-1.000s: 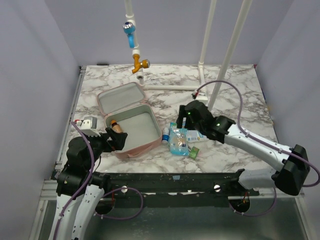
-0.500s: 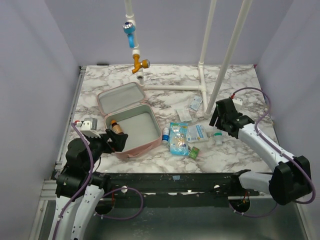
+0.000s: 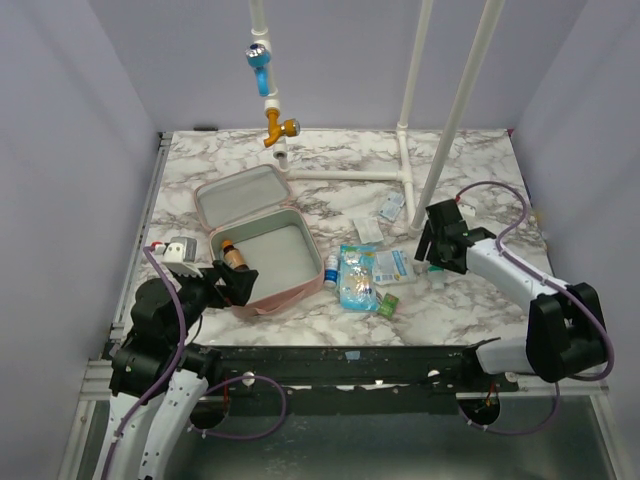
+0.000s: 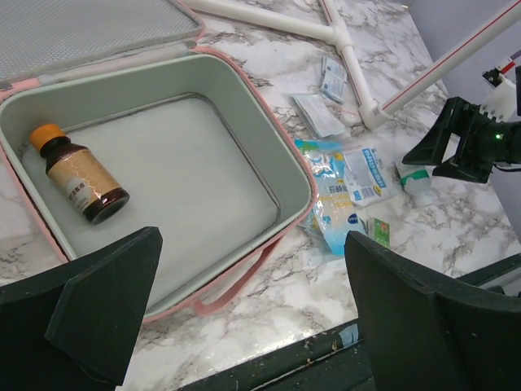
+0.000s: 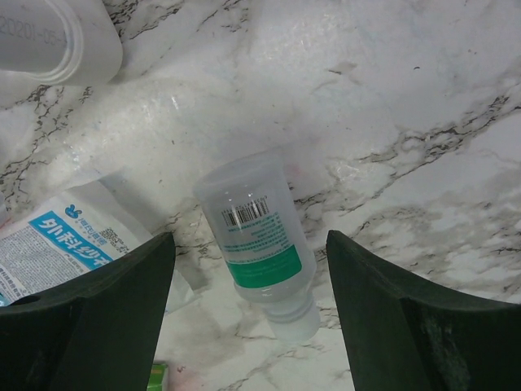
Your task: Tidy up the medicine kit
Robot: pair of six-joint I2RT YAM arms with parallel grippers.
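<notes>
Caught only part of a white cylinder (image 5: 57,37) and a blue packet (image 5: 65,244), both cut off at the frame edge. Found right gripper (image 5: 251,238) spread, straddling a clear bottle (image 5: 259,232) without touching. Found left gripper (image 4: 254,239) spread wide by the open kit (image 3: 240,195), front left; spotted a brown bottle (image 4: 80,173) inside, packets (image 3: 358,278) heaped beside.

medicine kit (image 3: 252,245) | pink clamshell | open, lid back | table's left

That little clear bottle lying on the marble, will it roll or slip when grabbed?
Probably rolls: the bottle is round and lies on its side. Its clear plastic looks smooth, so perhaps slippery. It looks stiff, not floppy.
</notes>
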